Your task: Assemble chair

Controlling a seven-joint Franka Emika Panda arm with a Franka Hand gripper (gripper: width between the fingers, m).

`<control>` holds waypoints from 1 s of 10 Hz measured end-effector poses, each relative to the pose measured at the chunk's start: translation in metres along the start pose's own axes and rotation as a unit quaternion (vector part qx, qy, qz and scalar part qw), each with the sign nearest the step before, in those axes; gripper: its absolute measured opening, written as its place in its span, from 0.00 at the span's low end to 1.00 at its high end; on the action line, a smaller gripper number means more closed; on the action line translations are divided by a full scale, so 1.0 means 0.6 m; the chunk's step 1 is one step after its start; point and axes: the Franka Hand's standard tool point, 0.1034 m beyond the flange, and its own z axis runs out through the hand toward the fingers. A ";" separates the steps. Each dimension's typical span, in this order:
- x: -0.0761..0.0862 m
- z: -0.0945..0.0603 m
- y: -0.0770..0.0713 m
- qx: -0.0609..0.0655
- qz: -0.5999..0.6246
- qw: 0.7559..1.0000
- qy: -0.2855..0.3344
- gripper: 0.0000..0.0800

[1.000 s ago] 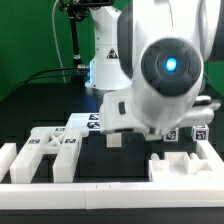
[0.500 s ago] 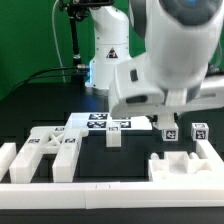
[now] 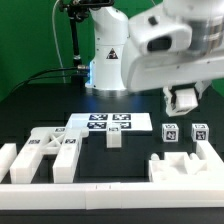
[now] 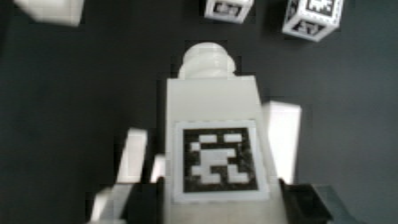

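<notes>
The gripper point(image 3: 183, 104) pinched a white chair part point(image 4: 215, 115) by its long sides. It held the part in the air, above and to the exterior view's right of the marker board point(image 3: 110, 122). The part had a rounded peg at one end.

A small tagged cube point(image 3: 170, 131) and a second cube point(image 3: 200, 131) sat on the table just right of that board, roughly below the gripper. Other white chair parts point(image 3: 45, 150) lay in front of the board, nearer the camera.

The held part might twist in the pinch, or strike the cubes when lowered and scatter them.

No brand or readable writing showed, only black-and-white square tag patterns, one of them on the held part.
</notes>
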 end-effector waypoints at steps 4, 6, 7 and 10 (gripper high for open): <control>0.025 -0.005 0.003 -0.021 -0.012 0.989 0.147 0.36; 0.069 -0.032 -0.002 -0.033 -0.032 0.968 0.247 0.36; 0.085 -0.036 0.001 -0.037 -0.036 0.955 0.291 0.36; 0.083 -0.036 0.014 -0.047 -0.027 0.927 0.372 0.36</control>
